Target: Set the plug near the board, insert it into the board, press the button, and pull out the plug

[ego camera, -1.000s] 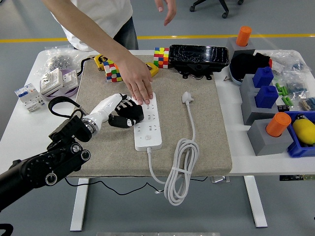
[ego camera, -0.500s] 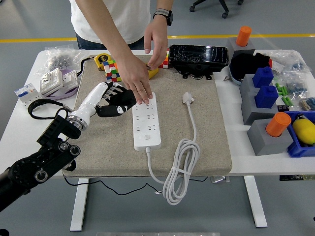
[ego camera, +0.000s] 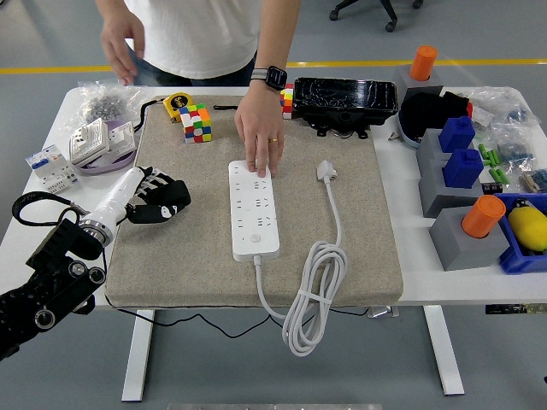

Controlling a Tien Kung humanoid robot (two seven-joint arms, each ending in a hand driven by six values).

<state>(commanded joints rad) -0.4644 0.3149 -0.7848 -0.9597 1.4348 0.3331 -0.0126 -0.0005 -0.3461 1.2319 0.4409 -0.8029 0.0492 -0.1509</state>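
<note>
A white power strip (ego camera: 253, 207) lies in the middle of the beige mat (ego camera: 197, 265). Its white plug (ego camera: 326, 171) lies loose on the mat to the strip's right, with the cable coiled at the front edge (ego camera: 309, 299). My left hand (ego camera: 158, 200) hovers over the mat's left part, apart from the strip, fingers curled around a black power adapter. A person's hand (ego camera: 260, 137) presses on the strip's far end. The person's other hand (ego camera: 120, 38) is raised at the far left.
Rubik's cubes (ego camera: 195, 123) and a black box (ego camera: 345, 101) sit at the mat's far edge. White sockets (ego camera: 101, 141) lie far left. Grey and blue blocks (ego camera: 461, 171) with orange cylinders (ego camera: 484, 215) stand at the right.
My left hand pulled back left and away from the strip. The person swapped hands: the first hand lifted off, the watch hand now presses the strip's far end.
</note>
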